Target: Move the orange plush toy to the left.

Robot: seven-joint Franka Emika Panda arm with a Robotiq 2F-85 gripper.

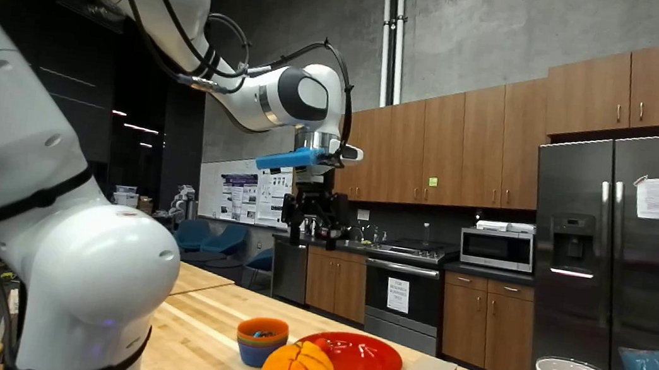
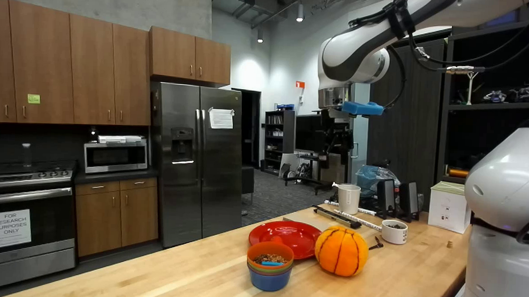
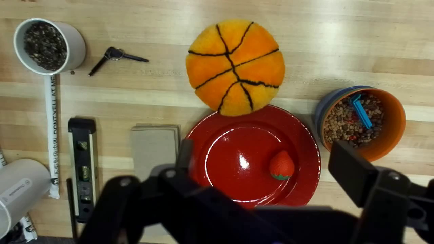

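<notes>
I've got the gripper (image 1: 313, 239) hanging with its jaws spread wide; the orange plush toy (image 2: 341, 251) sits well below them, while my wrist view shows the red plate (image 3: 237, 149) between them

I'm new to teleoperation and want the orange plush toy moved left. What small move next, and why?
Probably lower the claw toward the orange plush toy: the claw is open and holds nothing, and in both exterior views it hangs well above the toy, roughly in line with it.
</notes>
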